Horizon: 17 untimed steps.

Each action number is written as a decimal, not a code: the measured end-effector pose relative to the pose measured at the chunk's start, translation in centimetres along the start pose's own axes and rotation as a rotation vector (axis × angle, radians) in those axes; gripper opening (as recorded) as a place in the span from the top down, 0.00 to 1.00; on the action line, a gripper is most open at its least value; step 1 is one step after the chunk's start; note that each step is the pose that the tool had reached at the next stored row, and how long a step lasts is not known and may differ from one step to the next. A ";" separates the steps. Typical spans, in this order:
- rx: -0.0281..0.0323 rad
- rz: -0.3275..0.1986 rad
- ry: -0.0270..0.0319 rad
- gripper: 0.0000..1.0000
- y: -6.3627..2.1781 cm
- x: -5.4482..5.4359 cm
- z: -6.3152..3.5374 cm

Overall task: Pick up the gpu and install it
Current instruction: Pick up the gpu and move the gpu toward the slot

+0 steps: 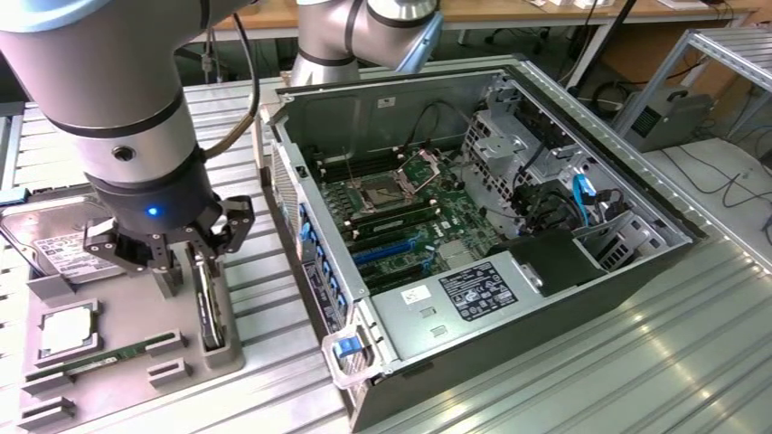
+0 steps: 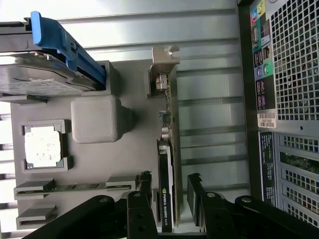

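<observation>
On the grey tray (image 2: pixel 130 159) the half-open pincer (image 2: pixel 168 177) straddles the upright gpu (image 2: pixel 165 164), not clamping it, one end cut off.

Bright, even light falls from above in the exterior view. It lays long pale streaks of glare along the ribs of the bench (image 1: pixel 627 362) towards its edge on the exterior view's right and puts soft highlights on the silver shell of the arm (image 1: pixel 108 81), while the inside of the computer case (image 1: pixel 483 217) sinks into shade at its drive-bay end. In the wrist view the grey tray (image 2: pixel 134 149) is lit flatly, with only faint soft shadows beside its raised block (image 2: pixel 94 119); the bench slats past the tray's edge are washed nearly white, and the black gripper (image 2: pixel 169 177) reads as a dark shape with little detail.
</observation>
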<state>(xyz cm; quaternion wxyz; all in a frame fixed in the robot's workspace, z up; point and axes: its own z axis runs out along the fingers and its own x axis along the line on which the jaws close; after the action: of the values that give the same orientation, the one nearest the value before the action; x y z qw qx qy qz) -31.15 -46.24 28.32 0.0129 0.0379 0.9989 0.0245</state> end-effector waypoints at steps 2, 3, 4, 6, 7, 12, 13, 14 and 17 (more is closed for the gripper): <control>0.0001 0.000 0.0001 0.58 -0.01 0.0 0.20; 0.0005 0.000 0.0001 0.58 -0.01 0.0 0.27; 0.0010 0.000 0.0000 0.58 -0.02 0.0 0.34; 0.0024 0.000 -0.0001 0.58 -0.03 0.0 0.60; 0.0032 0.000 -0.0001 0.58 -0.03 0.0 0.73; 0.0071 0.000 -0.0004 0.58 -0.07 -0.1 1.46; 0.0079 0.000 -0.0005 0.58 -0.08 -0.1 1.61; 0.0085 0.000 -0.0005 0.58 -0.08 -0.1 1.76; 0.0105 0.000 -0.0007 0.58 -0.11 0.0 2.37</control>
<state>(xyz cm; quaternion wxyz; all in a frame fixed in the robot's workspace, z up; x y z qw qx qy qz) -31.06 -46.25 25.95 0.0131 0.0378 0.9990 0.0193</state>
